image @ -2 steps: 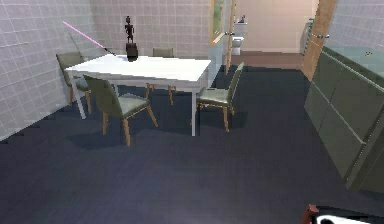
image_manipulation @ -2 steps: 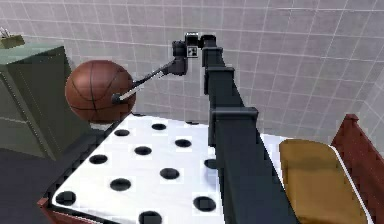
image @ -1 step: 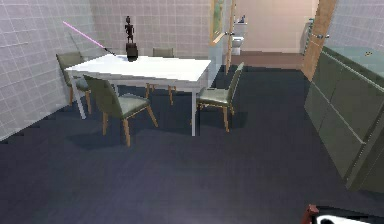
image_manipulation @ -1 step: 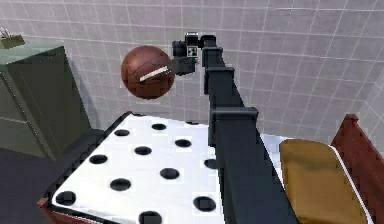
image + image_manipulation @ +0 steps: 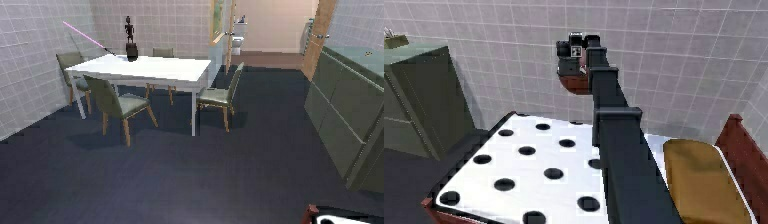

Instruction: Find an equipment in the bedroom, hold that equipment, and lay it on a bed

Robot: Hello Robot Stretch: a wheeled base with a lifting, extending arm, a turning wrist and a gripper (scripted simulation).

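A bed (image 5: 524, 165) with a white cover dotted in black lies in the arm side view, with a brown pillow (image 5: 699, 175) at its right end. The dark arm (image 5: 619, 130) rises over the bed toward the tiled wall. At its far end, below the white marker squares, sits the gripper (image 5: 568, 70). It holds a small dark reddish-brown rounded thing (image 5: 574, 87), which hangs above the bed with only wall behind it.
A grey-green cabinet (image 5: 424, 100) stands left of the bed, and a wooden headboard (image 5: 739, 145) stands at its right. Ahead are a white table (image 5: 150, 70) with chairs (image 5: 222, 98), a dark statue (image 5: 130, 40), a thin pink stick (image 5: 85, 35), a cabinet (image 5: 350, 110) and a doorway (image 5: 270, 30).
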